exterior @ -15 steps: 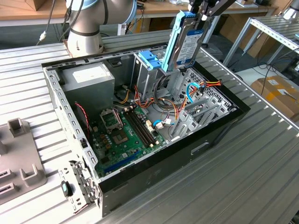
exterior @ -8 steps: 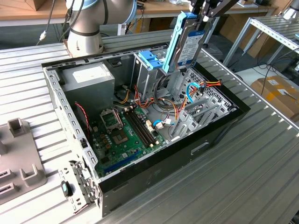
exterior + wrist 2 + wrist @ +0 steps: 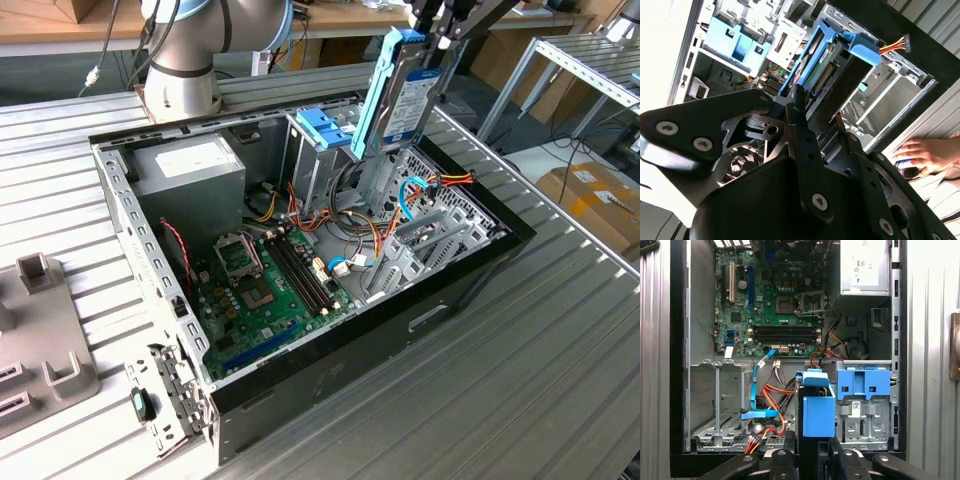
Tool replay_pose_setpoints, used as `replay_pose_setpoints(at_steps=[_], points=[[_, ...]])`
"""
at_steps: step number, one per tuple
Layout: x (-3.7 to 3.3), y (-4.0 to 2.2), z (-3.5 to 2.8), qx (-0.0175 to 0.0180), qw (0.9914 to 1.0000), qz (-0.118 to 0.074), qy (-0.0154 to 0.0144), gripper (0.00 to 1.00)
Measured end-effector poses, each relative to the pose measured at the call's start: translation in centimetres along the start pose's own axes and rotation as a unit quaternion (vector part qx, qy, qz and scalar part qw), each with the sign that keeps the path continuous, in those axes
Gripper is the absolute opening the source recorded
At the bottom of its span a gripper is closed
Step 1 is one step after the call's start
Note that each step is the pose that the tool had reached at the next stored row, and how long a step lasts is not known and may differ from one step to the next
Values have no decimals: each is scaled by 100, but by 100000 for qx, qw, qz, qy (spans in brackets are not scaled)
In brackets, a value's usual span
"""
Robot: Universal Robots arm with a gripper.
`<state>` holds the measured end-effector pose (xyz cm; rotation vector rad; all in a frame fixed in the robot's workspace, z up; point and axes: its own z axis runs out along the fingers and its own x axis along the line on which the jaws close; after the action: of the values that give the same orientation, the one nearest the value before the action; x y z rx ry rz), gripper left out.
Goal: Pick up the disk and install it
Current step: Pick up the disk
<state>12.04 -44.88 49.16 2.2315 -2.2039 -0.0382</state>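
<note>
Above the open computer case (image 3: 470, 285), the disk (image 3: 405, 95) is held nearly upright in the air, clenched at its upper end by the gripper (image 3: 440, 35), and is seen hanging just beside the blue bracket (image 3: 325, 128) on the drive cage (image 3: 308, 172), with orange and blue cables (image 3: 420, 195) spread below it.

— Holding anything?
— Clamped edge-on in the gripper (image 3: 812, 449): the disk (image 3: 818, 410), light-blue carrier toward the camera.
— Just beside it?
— On one flank, a blue bracket (image 3: 863, 382) topping a metal cage (image 3: 865, 422). On the other, orange and red cables (image 3: 776, 392), then a metal bay (image 3: 720, 400).
— Farther off?
— Green motherboard (image 3: 775, 295) and grey power-supply box (image 3: 865, 267), both inside the open case (image 3: 677, 365).
</note>
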Motion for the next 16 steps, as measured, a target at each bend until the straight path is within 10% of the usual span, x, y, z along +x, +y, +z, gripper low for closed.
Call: replay_pose_setpoints(at_steps=[16], points=[[34,-12,-1,-3,100000,-4,106,35]])
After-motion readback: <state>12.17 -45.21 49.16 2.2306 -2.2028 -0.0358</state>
